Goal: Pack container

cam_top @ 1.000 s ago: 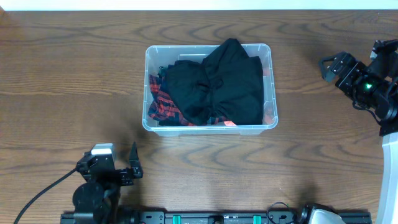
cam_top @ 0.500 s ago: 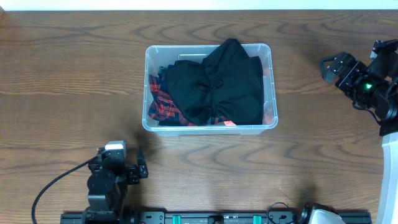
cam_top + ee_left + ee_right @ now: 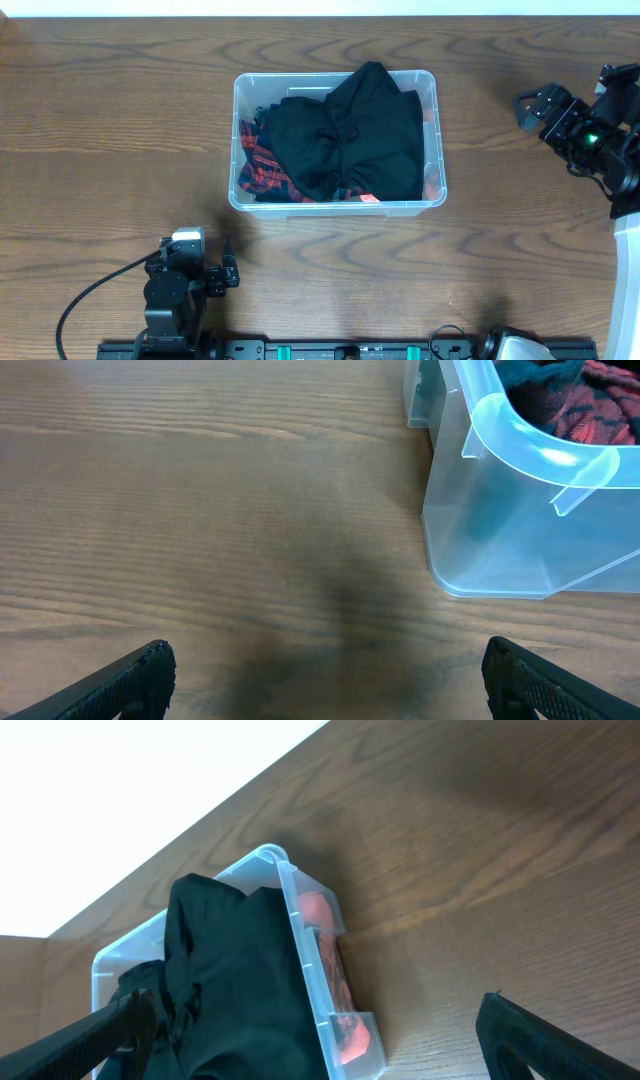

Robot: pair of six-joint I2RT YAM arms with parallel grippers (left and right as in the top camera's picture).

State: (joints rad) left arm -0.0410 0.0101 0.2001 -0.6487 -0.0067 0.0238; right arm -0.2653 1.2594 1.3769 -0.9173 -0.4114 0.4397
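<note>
The container (image 3: 237, 150) sits mid-table, nudged toward 12 o'clock, stuffed with a black garment (image 3: 345, 130) over red plaid cloth (image 3: 262, 168). There's plenty of bare table (image 3: 100, 120) on every side. The left gripper (image 3: 226, 265) crouches low at 7 o'clock, spread wide and empty. The right gripper (image 3: 528, 103) hangs out at 3 o'clock, also spread and empty. Only the right wrist view properly shows something orange (image 3: 348, 1032) pressed against the tub's end wall

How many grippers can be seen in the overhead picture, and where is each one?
2. The left gripper is near the bottom edge, below the left corner of the container; the right gripper is by the right edge, apart from it. Both have open jaws, holding nothing.
</note>
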